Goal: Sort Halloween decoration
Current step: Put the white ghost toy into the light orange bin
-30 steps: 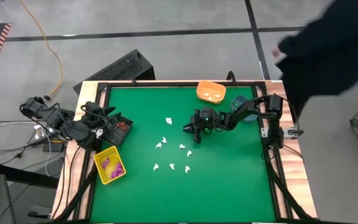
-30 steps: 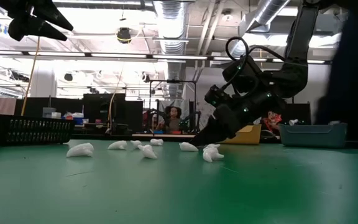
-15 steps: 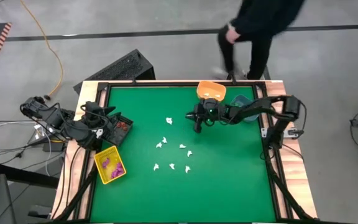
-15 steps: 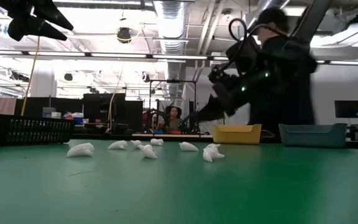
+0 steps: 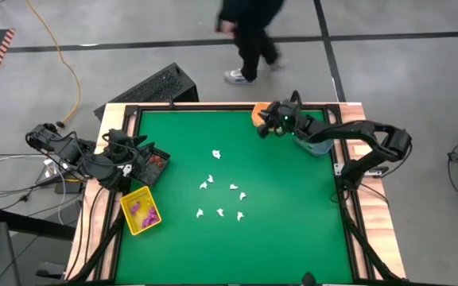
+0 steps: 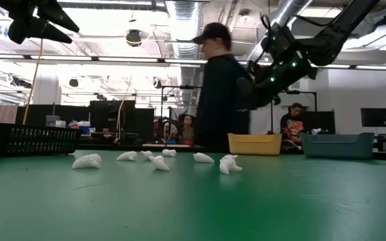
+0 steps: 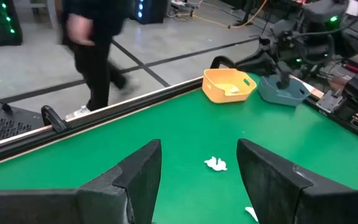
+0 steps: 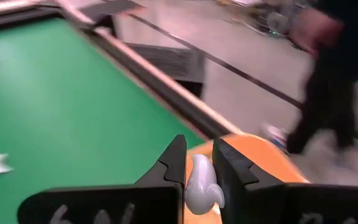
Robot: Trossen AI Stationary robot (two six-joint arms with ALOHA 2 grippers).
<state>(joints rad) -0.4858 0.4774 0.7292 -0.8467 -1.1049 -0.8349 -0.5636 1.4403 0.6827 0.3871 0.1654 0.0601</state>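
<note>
Several white trinkets (image 5: 220, 193) lie scattered mid-table, and they show in the low view as white trinkets (image 6: 158, 161). My right gripper (image 5: 265, 127) hovers at the near rim of the orange bin (image 5: 269, 116) by the far edge, shut on one white trinket (image 8: 199, 179). In the low view my right gripper (image 6: 254, 94) is well above the table. My left gripper (image 7: 197, 180) is open and waits over the black bin (image 5: 153, 164) at the left edge. My right gripper pinches a white trinket's upper part (image 8: 199, 167) between its two fingers. The trinket is lifted clear, with the orange bin (image 8: 253, 155) just beyond the fingers. Its lower end (image 8: 209, 198) bulges out past the fingers.
The yellow bin (image 5: 140, 211) with purple pieces sits at the left, near the black bin with reddish pieces. A blue bin (image 5: 315, 137) stands right of the orange one. A person (image 5: 249, 32) walks past beyond the far edge. A black crate (image 5: 156, 86) lies off the table.
My right gripper has risen from the table beside the white trinkets and travelled toward the far edge to the orange bin, staying shut. The person has walked from right to left behind the table.
</note>
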